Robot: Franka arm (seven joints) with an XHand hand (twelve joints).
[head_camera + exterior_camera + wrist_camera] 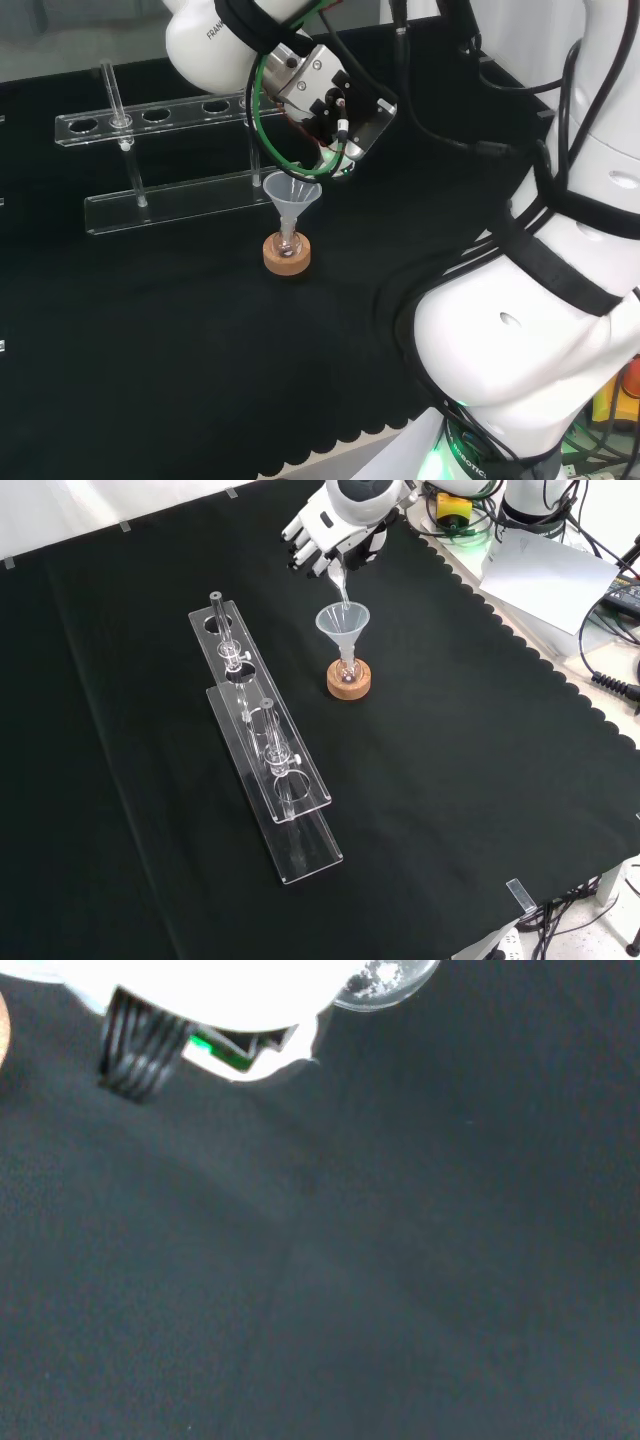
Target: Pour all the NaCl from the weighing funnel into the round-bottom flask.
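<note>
Front view: hand (322, 527) (fingers curled) grips weighing funnel (337, 580) over funnel (343, 623), open cloth (480, 740) right.

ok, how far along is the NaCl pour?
Done: hand holds the weighing funnel, tipped spout-down over the funnel in the round-bottom flask on its cork ring. In hand: pouring. Left: white grains still show inside the weighing funnel in the wrist view.

In the front view, open black cloth (480, 780) is lying free right of and below the cork stand (349, 681). The clear rack (265, 740) with upright tubes is blocking the left side. The funnel (343, 623) is occupying space directly beneath the hand (325, 525).
</note>
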